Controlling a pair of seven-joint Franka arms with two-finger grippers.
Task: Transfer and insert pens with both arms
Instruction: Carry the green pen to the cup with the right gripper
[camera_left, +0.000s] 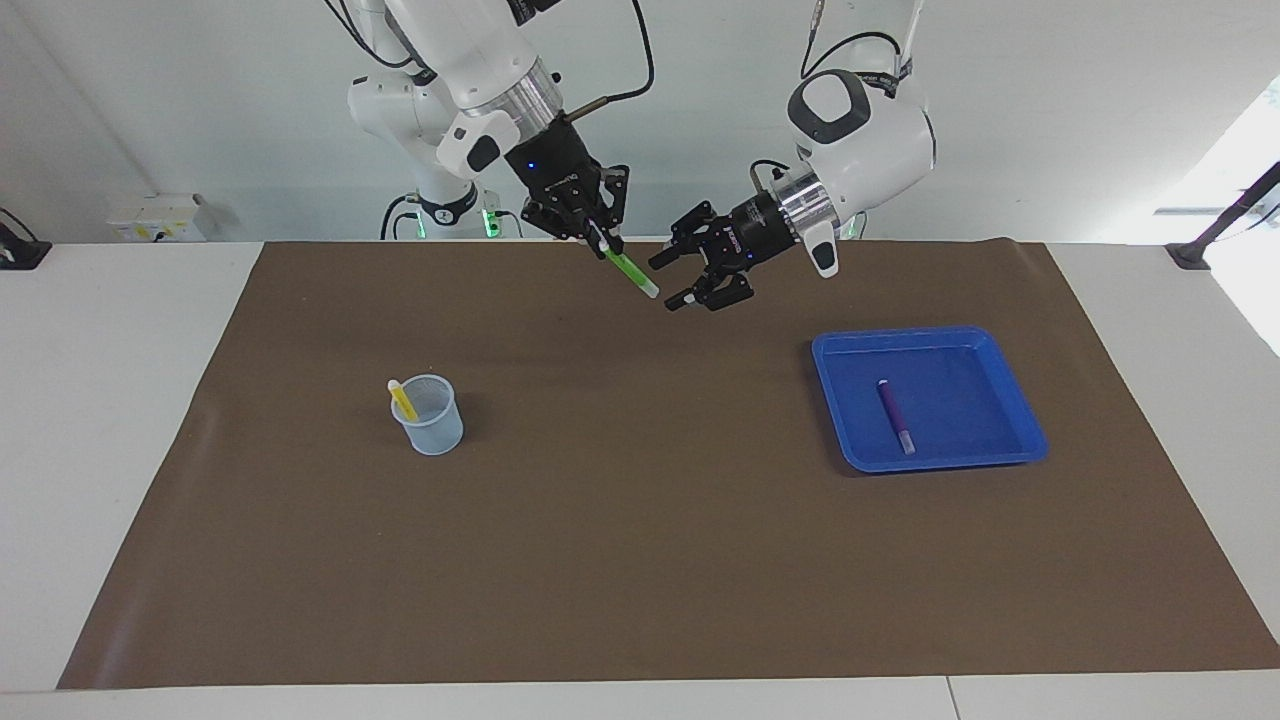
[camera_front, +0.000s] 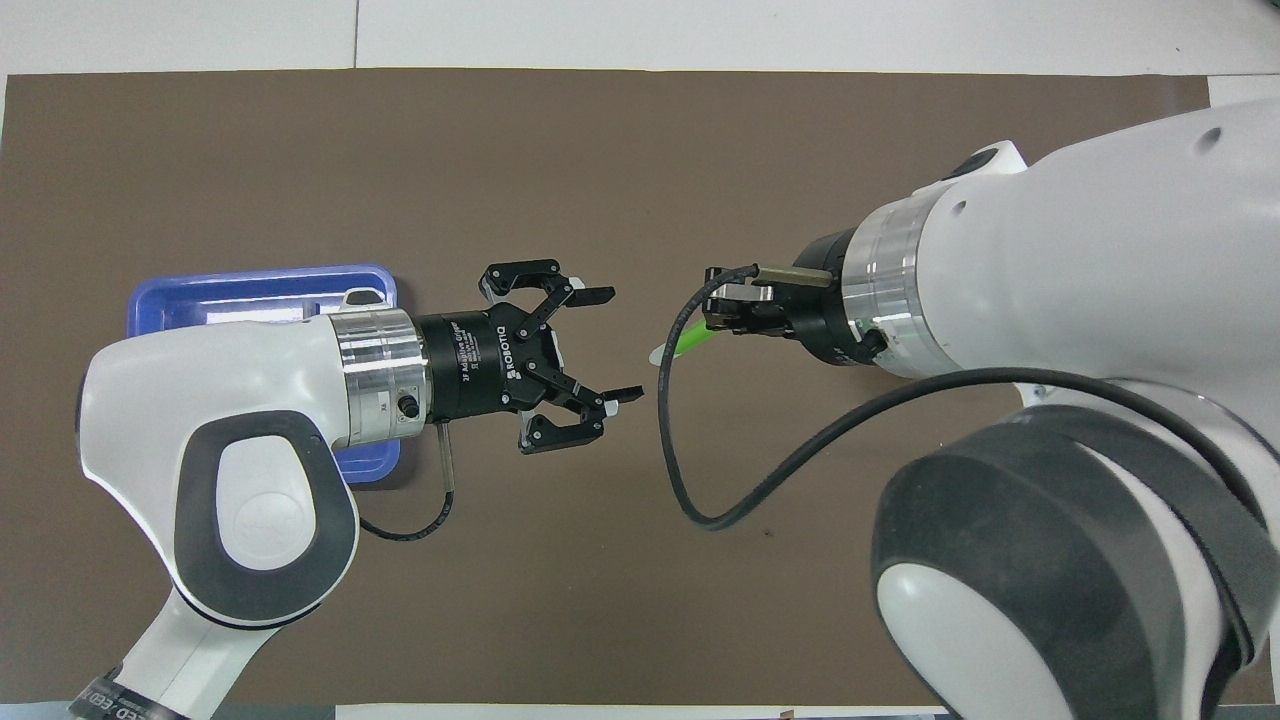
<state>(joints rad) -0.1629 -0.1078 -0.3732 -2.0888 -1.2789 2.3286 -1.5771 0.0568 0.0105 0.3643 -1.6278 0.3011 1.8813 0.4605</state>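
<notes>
My right gripper (camera_left: 603, 238) is shut on the upper end of the green pen (camera_left: 630, 270), which slants down with its pale tip free, up in the air over the brown mat. My left gripper (camera_left: 665, 283) stands open just beside that tip, not touching it. From overhead, the left gripper (camera_front: 620, 343) spreads wide with a gap to the green pen (camera_front: 690, 340) in the right gripper (camera_front: 715, 318). A yellow pen (camera_left: 402, 399) leans in the pale cup (camera_left: 430, 415). The purple pen (camera_left: 895, 415) lies in the blue tray (camera_left: 930, 335).
The brown mat (camera_left: 640, 560) covers most of the white table. The cup stands toward the right arm's end, the tray toward the left arm's end. In the overhead view the arms hide the cup and most of the tray (camera_front: 260, 285).
</notes>
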